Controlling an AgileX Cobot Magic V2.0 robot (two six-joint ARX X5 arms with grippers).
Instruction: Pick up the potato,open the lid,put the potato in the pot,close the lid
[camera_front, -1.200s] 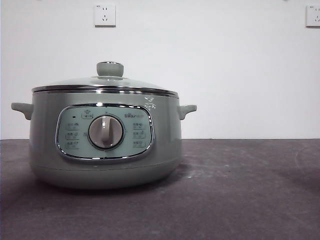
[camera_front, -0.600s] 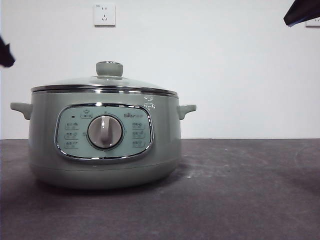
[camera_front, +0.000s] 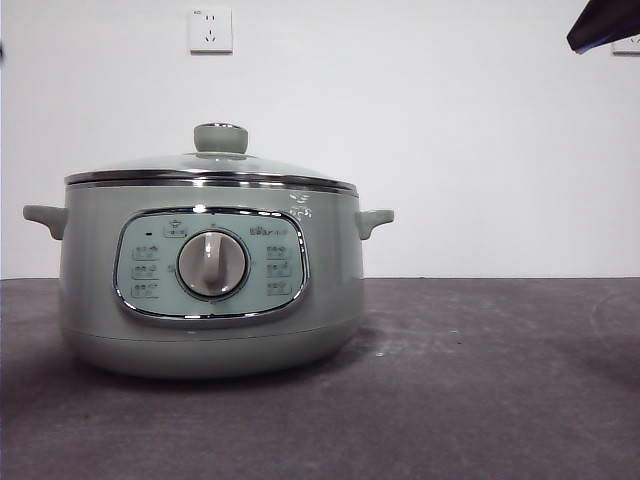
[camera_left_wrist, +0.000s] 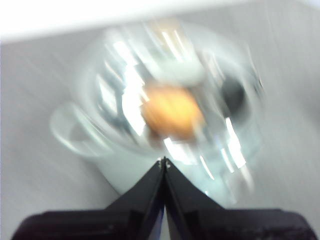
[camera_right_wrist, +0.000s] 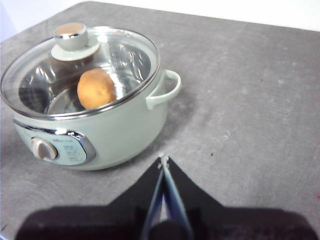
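One pot (camera_front: 210, 290) — panel writing unreadable

A plain white wall (camera_front: 480, 150) fills the upper half of the front view, evenly lit and bare but for two white power sockets: one at upper left (camera_front: 210, 30), one cut by the upper right edge (camera_front: 628, 44). Below it a dark grey, faintly mottled table top (camera_front: 480, 380) spans the lower frame, with pale scuffs.
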